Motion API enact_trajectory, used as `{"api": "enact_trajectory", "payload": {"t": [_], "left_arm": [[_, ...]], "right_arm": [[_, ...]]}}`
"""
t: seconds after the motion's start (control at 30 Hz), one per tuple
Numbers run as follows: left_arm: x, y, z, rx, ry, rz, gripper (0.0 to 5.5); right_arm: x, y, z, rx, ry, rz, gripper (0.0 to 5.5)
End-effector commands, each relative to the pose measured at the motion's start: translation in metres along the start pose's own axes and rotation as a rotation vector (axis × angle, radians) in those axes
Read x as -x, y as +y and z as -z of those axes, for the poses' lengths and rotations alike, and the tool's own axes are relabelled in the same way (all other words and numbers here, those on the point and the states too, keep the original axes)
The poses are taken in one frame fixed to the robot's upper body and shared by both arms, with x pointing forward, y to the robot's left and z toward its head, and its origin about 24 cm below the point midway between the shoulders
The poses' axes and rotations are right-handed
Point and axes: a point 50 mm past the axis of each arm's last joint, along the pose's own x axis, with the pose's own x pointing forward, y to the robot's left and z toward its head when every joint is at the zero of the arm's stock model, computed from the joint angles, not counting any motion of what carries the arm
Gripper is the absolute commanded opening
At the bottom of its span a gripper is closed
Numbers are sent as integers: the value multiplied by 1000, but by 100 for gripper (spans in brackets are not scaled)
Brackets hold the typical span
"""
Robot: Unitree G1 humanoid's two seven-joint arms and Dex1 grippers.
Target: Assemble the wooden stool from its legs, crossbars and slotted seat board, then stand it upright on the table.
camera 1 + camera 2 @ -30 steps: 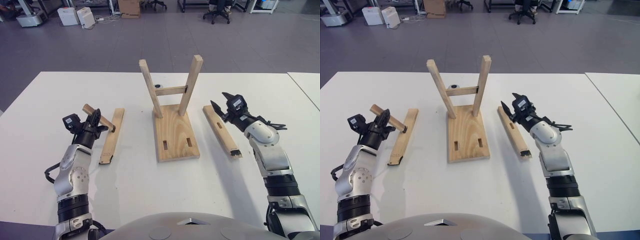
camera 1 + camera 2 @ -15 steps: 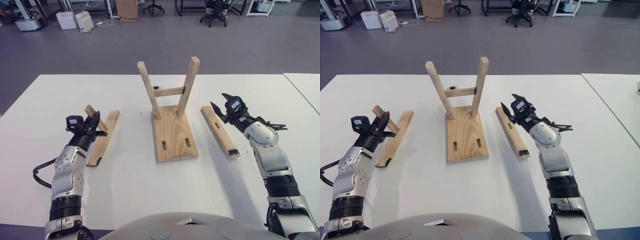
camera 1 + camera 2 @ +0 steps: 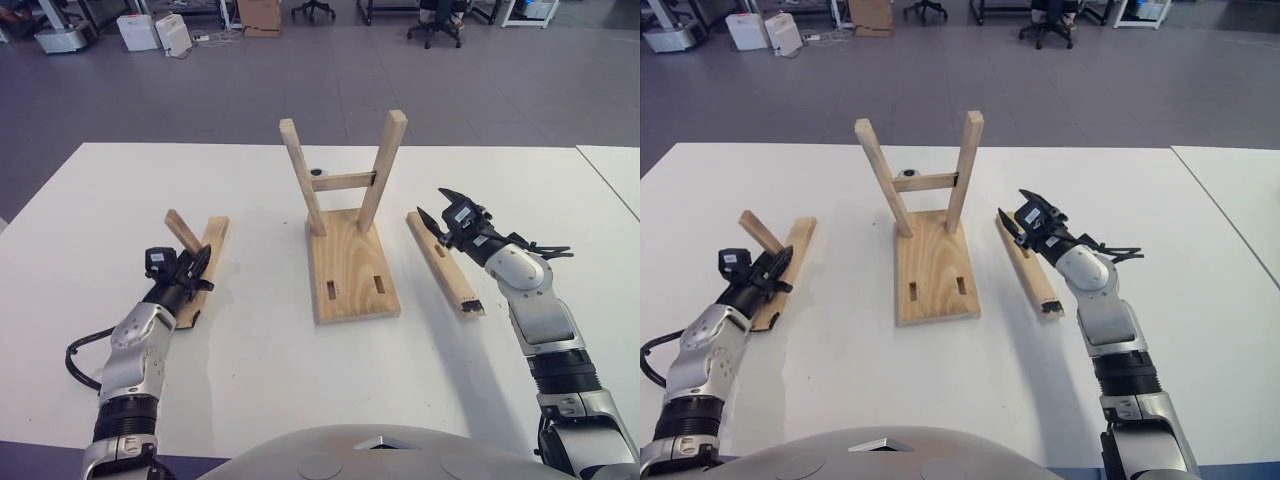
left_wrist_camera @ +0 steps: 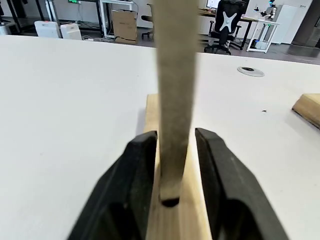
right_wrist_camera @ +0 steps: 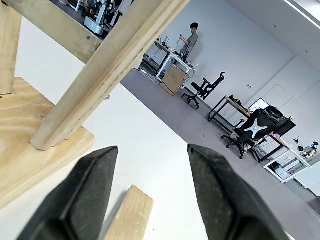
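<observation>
**As things lie now: stool parts, view by view**

Where I look down from the head camera, I list a seat board [image 3: 352,265] flat on the table [image 3: 250,380]. Two legs [image 3: 302,177] stand at its far end, joined by a crossbar [image 3: 343,181], and two slots [image 3: 330,290] show near its front edge. A third leg [image 3: 443,262] lies just right of the board. The right claw [image 3: 431,203] sits at this leg's far end, spread wide and holding nothing. A fourth leg [image 3: 203,265] lies well left of the board, and a second crossbar [image 3: 182,230] rises tilted from it. The left claw [image 3: 196,262] is at that leg's near part.

Left wrist camera: both fingers [image 4: 142,165] are opening at the second crossbar's sides, letting go of it. Its foot sits in the leg's hole.

Right wrist camera: the fingers [image 5: 87,195] are wide apart, with the third leg's end between them. The board's corner and one standing leg are close by.
</observation>
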Motion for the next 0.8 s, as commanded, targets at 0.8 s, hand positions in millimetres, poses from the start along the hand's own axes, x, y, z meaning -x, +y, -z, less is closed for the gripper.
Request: {"api": "enact_trajectory", "payload": {"t": [0.8], "left_arm": [[13,4,-41,-93,187,-50,203]], "right_arm": [[-17,-26,-53,-357,-175,-44,256]]}}
